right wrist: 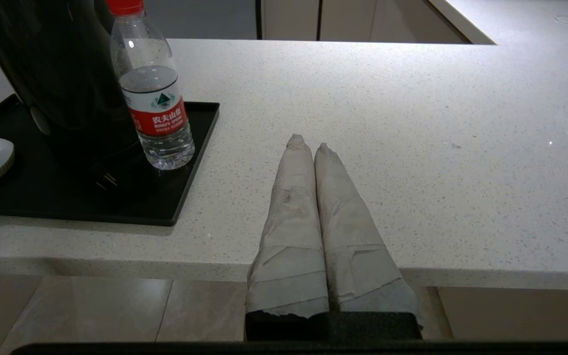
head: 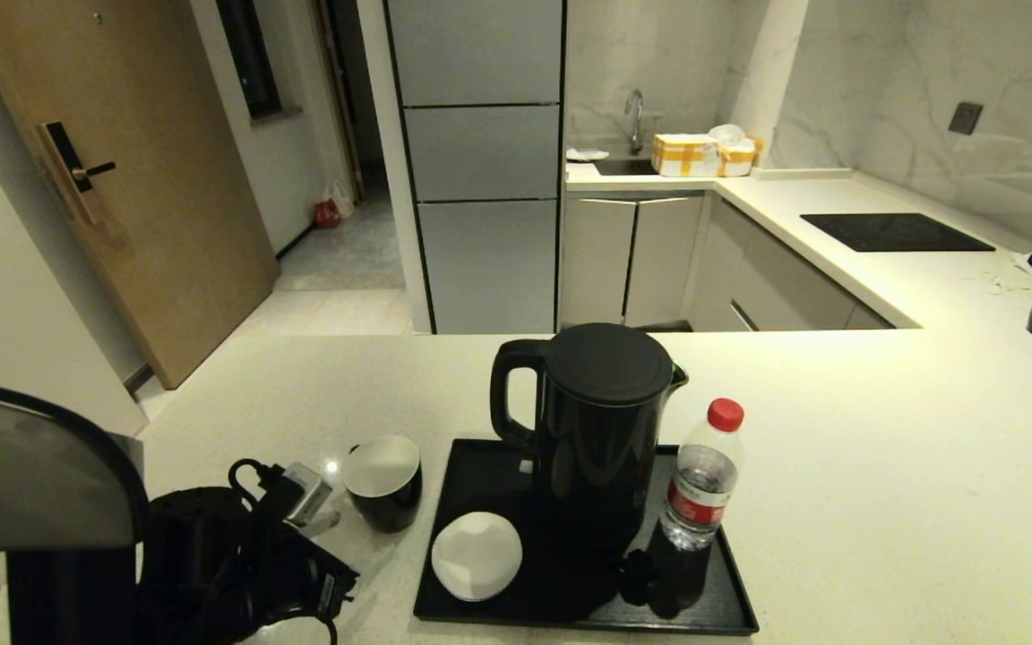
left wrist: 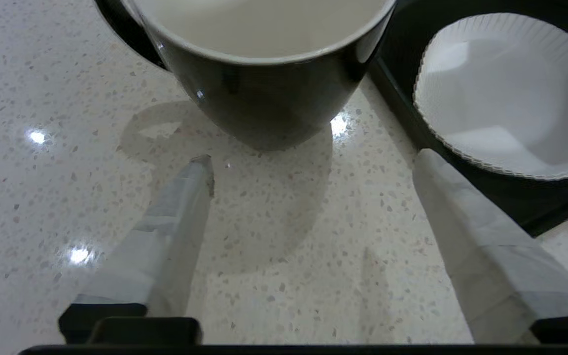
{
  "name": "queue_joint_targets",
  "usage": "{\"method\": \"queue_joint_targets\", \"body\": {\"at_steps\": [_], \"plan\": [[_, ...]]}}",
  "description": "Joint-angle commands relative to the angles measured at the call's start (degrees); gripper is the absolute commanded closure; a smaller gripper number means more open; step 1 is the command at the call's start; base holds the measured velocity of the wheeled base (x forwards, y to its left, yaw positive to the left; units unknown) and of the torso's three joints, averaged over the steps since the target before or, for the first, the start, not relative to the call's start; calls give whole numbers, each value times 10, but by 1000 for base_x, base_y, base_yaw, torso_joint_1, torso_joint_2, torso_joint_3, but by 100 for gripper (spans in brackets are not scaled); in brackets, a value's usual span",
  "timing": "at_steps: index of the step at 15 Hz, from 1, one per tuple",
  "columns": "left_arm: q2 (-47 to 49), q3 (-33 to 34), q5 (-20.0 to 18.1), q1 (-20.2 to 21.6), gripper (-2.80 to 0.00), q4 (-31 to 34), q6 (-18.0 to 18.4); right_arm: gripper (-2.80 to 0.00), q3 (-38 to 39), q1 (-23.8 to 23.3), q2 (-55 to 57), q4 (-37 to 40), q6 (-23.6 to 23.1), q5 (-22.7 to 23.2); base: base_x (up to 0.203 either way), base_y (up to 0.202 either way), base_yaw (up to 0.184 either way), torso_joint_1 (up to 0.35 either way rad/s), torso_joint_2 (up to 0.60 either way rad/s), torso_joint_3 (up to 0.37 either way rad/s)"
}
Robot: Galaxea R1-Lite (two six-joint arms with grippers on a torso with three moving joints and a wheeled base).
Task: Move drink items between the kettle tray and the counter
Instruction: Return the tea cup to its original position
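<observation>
**Left gripper open behind the cup on the counter**

Left gripper [left wrist: 308, 160] sits low over the counter [left wrist: 42, 207], its two tape-wrapped, tapered fingers [left wrist: 175, 222] spread wide with nothing between them. You have the black cup [left wrist: 264, 93] just ahead of the fingertips, apart from them: a glossy rounded body, white inside, standing upright on the speckled, shiny cream stone. Just beyond the far finger runs the low rim of the flat black tray [left wrist: 397, 103], and on it lies a round white saucer [left wrist: 506, 93] with a finely fluted edge.

Your right gripper [right wrist: 308, 145] hovers well above the counter's near edge, its wrapped fingers pressed together and empty. Off to its side, well apart, the clear ribbed water bottle [right wrist: 153, 98] with red cap and red label stands upright on the tray's corner, just beside the tall black kettle [right wrist: 57, 74], which blocks the tray's middle
</observation>
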Motion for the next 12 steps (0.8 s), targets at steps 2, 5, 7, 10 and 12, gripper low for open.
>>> {"method": "queue_joint_targets", "body": {"at_steps": [2,5,7,10,12], "plan": [[14,-12,0,-2,-280,-5,1,0,0,0,1,0,-1,0,0,0,0,0,0,0],[17,-27,0,-2,-280,-5,1,0,0,0,1,0,0,0,0,0,0,0,0,0],[22,-59,0,-2,-280,-5,1,0,0,0,1,0,-1,0,0,0,0,0,0,0],[32,-92,0,-3,-280,-5,5,0,0,-1,1,0,-1,0,0,0,0,0,0,0],[41,-104,6,-3,-280,-5,7,0,0,0,1,0,-1,0,0,0,0,0,0,0]]}}
